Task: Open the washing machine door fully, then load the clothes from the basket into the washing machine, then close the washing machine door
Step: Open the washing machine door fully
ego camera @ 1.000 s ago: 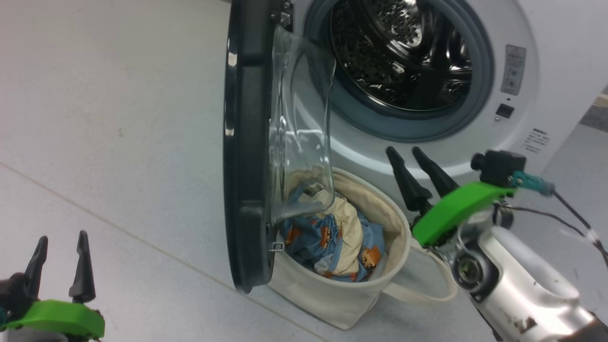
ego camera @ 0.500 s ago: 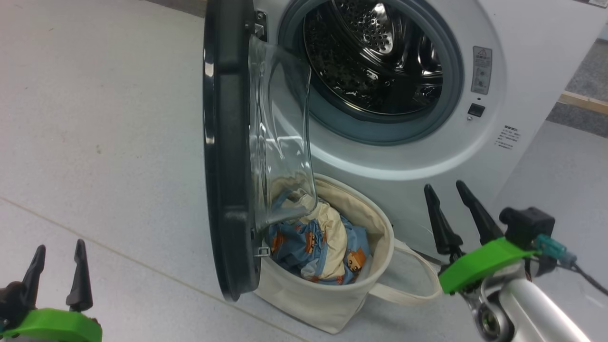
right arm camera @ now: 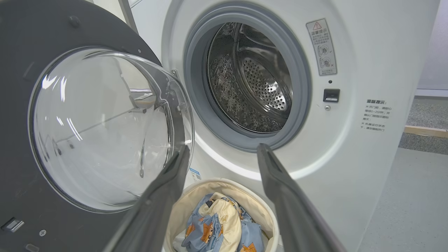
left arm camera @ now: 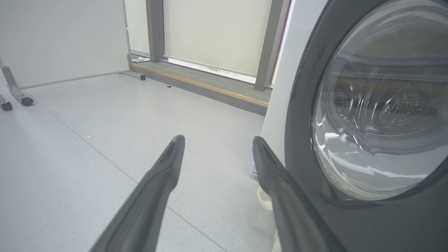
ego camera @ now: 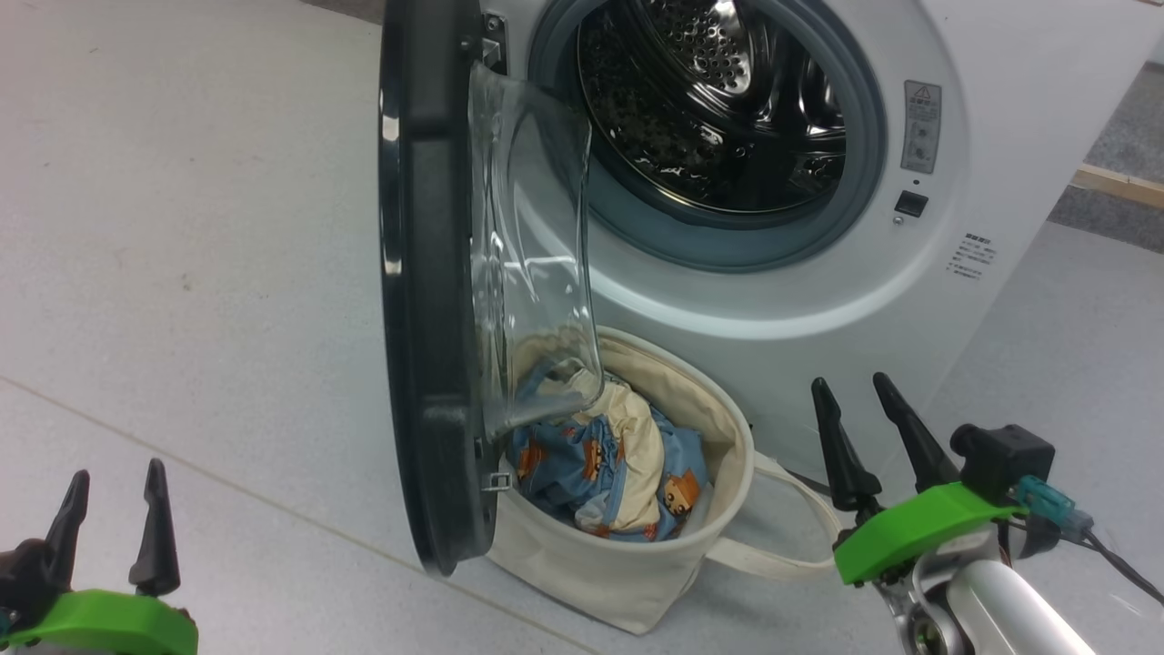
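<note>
Clothes [ego camera: 618, 468] heaped in basket [ego camera: 627, 582]

The left gripper [ego camera: 118, 471] and right gripper [ego camera: 852, 384] each show two tapered black fingers [ego camera: 841, 455] on a green mount [ego camera: 909, 537]; the right has a silver forearm [ego camera: 1009, 609] and teal-plugged black cable [ego camera: 1059, 511].

A pale grey speckled floor [ego camera: 182, 227], matt and evenly lit, spreads across the head view from seven to eleven o'clock, crossed by one thin seam [ego camera: 182, 463] that runs from nine o'clock down toward six. In the left wrist view a white panel [left arm camera: 63, 38] on small dark castors [left arm camera: 27, 101] stands at ten o'clock, and at twelve o'clock two grey posts [left arm camera: 154, 29] frame a pale cream surface [left arm camera: 217, 31]. Below the posts a band of darker grey carpet [left arm camera: 210, 77] lies behind a wooden strip [left arm camera: 199, 85], and such a strip also shows at three o'clock in the head view.
</note>
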Controlling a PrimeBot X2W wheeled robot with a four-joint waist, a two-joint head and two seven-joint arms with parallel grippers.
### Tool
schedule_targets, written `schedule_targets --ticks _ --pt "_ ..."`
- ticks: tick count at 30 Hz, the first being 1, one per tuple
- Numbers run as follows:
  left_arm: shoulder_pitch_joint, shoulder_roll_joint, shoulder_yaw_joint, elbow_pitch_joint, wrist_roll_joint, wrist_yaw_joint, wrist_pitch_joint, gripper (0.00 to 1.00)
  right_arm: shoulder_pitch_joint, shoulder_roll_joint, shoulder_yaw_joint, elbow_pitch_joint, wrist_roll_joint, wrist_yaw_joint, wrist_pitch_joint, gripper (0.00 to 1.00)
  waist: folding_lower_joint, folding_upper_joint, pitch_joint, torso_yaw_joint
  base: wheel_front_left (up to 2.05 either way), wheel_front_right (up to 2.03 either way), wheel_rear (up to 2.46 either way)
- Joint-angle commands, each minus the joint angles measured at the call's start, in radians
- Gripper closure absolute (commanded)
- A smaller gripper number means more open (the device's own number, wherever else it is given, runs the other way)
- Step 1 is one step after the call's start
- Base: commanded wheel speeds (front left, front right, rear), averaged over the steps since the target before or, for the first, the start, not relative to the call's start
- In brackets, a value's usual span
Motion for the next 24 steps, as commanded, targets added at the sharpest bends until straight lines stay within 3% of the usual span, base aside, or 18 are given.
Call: schedule_targets --ticks 1,24 --pt "-0.050 0.036 0.027 -0.027 -0.007 0.008 -0.012 0.00 -0.026 -0.002 0.010 -0.030 -0.013 0.001 -0.012 0.00 0.0000 -0.0001 0.000 0.001 0.00 0.00 0.00" --pt "-0.045 0.040 0.029 -0.032 -0.017 0.011 -0.012 0.00 -0.031 -0.007 0.007 -0.009 -0.029 0.001 -0.012 0.00 0.0000 -0.0001 0.001 -0.003 0.00 0.00 0.00"
